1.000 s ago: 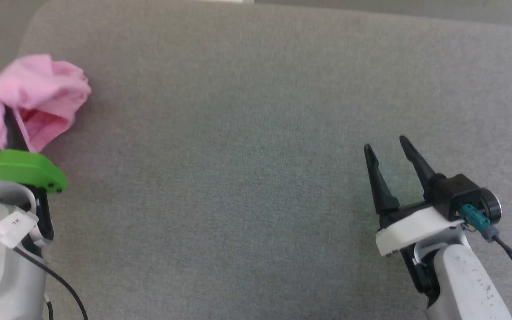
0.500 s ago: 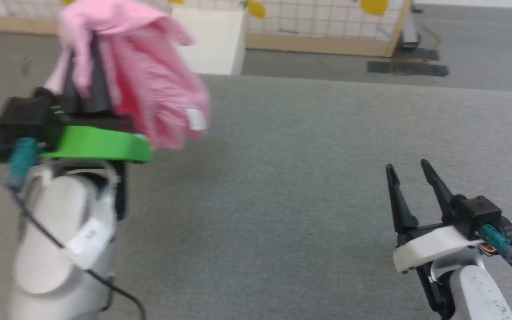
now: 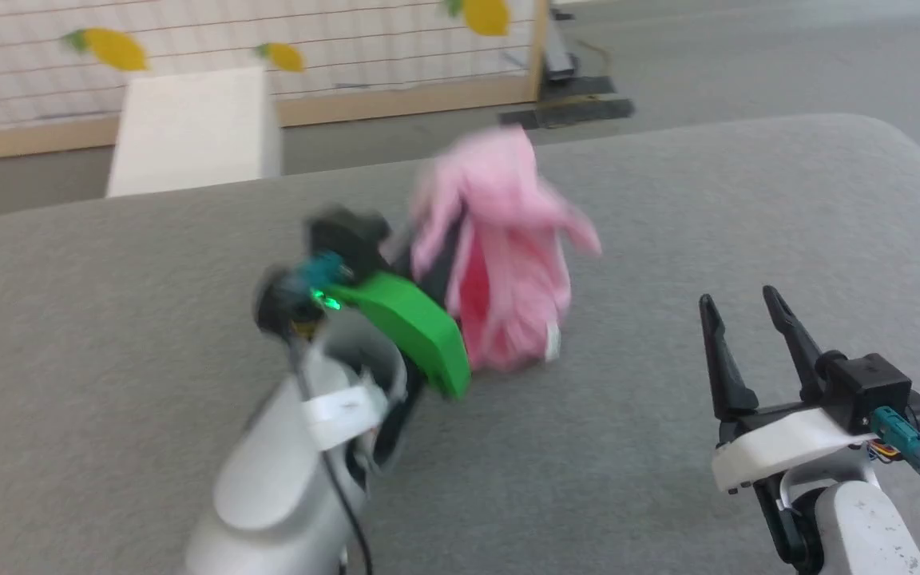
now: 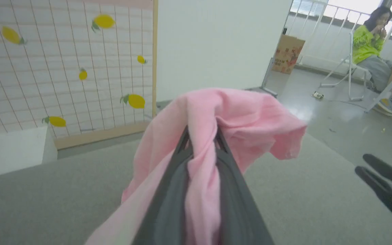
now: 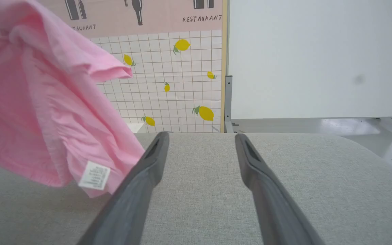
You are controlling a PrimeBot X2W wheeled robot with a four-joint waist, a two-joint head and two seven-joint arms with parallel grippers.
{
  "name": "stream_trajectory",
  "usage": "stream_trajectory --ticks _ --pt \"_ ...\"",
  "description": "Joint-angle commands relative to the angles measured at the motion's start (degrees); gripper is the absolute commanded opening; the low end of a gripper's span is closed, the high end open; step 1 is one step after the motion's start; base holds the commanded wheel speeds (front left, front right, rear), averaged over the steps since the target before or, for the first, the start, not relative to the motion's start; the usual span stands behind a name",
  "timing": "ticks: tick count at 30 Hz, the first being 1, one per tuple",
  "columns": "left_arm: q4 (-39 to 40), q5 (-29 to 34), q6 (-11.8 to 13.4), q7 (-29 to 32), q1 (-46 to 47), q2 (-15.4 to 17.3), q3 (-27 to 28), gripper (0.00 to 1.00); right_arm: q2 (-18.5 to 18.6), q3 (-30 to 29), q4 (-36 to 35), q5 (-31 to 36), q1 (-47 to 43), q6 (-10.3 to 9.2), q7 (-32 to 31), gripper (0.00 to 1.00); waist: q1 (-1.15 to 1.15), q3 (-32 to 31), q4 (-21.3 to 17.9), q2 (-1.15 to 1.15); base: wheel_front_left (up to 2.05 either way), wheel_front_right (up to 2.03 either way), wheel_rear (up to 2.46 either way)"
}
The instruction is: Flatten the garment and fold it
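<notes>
The light pink garment (image 3: 508, 263) hangs bunched over my left gripper (image 3: 448, 231), lifted above the middle of the grey table (image 3: 109, 319). In the left wrist view the left gripper (image 4: 201, 136) is shut on the garment (image 4: 237, 119), with cloth pinched between the two dark fingers and draped over their tips. A small white tag (image 5: 95, 175) dangles at the low edge of the garment (image 5: 29, 112) in the right wrist view. My right gripper (image 3: 741, 307) stands open at the lower right, apart from the cloth; its fingers (image 5: 148, 163) hold nothing.
A white box (image 3: 188, 128) stands behind the table's far edge, in front of a tiled screen with lemon prints (image 3: 188, 32). A person (image 4: 369, 44) sits on a chair far off at the right of the left wrist view. Grey floor lies beyond the table.
My left arm has swung the garment from the table's far left to above its middle. The head camera has also tilted up and turned. The right gripper stays open but has risen.
</notes>
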State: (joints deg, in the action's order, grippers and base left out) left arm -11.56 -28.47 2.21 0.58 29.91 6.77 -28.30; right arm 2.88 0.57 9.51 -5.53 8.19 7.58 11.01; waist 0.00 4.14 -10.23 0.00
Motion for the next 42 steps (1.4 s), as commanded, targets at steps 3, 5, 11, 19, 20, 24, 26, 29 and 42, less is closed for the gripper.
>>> stream_trajectory --ticks 3,5,11,19,20,24,26,29,42 --pt "-7.34 -1.58 -1.34 9.17 -3.08 0.44 -4.06 0.00 -0.01 -0.28 -0.30 -0.32 -0.82 -0.09 -0.14 1.00 0.00 1.59 -5.99 0.00 0.00 0.00 0.00" --pt "-10.84 -2.58 -1.94 13.81 -4.14 0.42 -5.65 0.00 -0.01 -0.44 -0.34 -0.38 -0.95 -0.09 -0.12 1.00 0.00 1.83 -6.20 0.00 0.00 0.00 0.00" --pt "-16.66 -5.36 -2.83 22.96 -6.07 -0.15 -8.12 1.00 -0.01 -0.45 0.06 -0.49 -1.08 -0.09 -0.27 1.00 0.00 2.12 -4.83 0.00 0.00 0.00 0.00" --pt "-10.32 -9.19 -5.21 16.25 -8.11 0.00 -4.60 1.00 -0.01 0.94 0.23 -0.64 -0.60 -0.09 -0.68 1.00 0.00 1.77 -0.19 0.00 0.00 0.00 0.00" --pt "-8.91 -9.64 -5.38 14.38 -8.63 0.09 -3.72 1.00 -0.01 1.03 0.19 -0.60 -0.58 -0.09 -0.76 1.00 0.00 1.72 0.36 0.00 0.00 0.00 0.00" --pt "-2.84 -7.29 -3.14 1.75 -10.91 1.82 1.07 1.00 -0.01 1.35 -0.10 -0.45 -0.61 -0.09 -1.71 1.00 0.00 1.72 2.85 0.00 0.00 0.00 0.00" --pt "-0.84 -5.63 -0.89 -5.20 -12.60 2.50 3.82 1.00 -0.01 1.76 -0.17 -0.41 -0.42 -0.09 -2.56 1.00 0.00 1.86 4.00 0.00 0.00 0.00 0.00" --pt "0.95 -2.90 2.25 -13.29 -15.15 3.54 7.40 1.00 -0.01 2.35 -0.07 -0.64 0.40 -0.09 -4.90 1.00 0.00 2.32 5.77 0.00 0.00 0.00 0.00" --pt "10.28 10.12 3.02 -15.56 -21.46 -0.11 22.28 1.00 -0.01 -0.58 9.11 -4.55 12.70 -0.09 -31.82 1.00 0.00 8.17 12.18 0.00 0.00 0.00 0.00"
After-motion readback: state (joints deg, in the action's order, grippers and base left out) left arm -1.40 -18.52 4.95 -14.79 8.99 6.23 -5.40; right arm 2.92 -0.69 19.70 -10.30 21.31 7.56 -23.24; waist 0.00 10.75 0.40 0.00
